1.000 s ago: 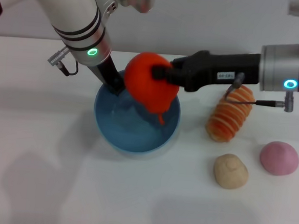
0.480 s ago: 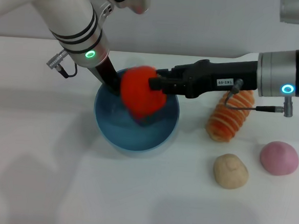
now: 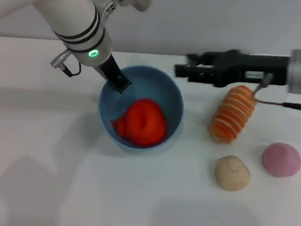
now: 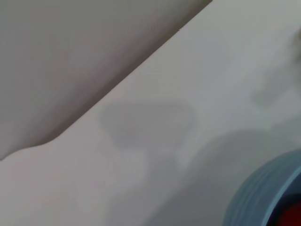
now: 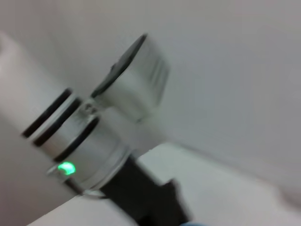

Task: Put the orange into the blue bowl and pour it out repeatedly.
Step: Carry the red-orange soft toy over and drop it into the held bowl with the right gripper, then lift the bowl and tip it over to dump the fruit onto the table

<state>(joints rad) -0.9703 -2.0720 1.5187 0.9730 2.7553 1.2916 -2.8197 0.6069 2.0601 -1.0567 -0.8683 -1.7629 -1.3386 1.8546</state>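
The orange (image 3: pixel 142 123) had dropped from the right pincer (image 3: pixel 180 69) and lay inside the blue bowl (image 3: pixel 170 91), mid-bench. That pincer, now spread and empty, had backed away rightward. The left pincer (image 3: pixel 122 83) pinched the bowl's far rim, ready for pouring.

- The head camera looks forward and down from above onto the white table (image 3: pixel 83 191). It takes in the blue bowl (image 3: pixel 173 96) at centre, with both arms reaching in from the far left and right.
- The left wrist camera sits very close to the table, catching only an arc of the blue bowl's rim (image 4: pixel 256 193), with a sliver of the orange (image 4: pixel 290 217) inside it.
- The right wrist camera faces across the scene towards the left arm (image 5: pixel 70 150), seen close against the wall.
- Head and left wrist views share the bowl; head and right wrist views share the left arm.
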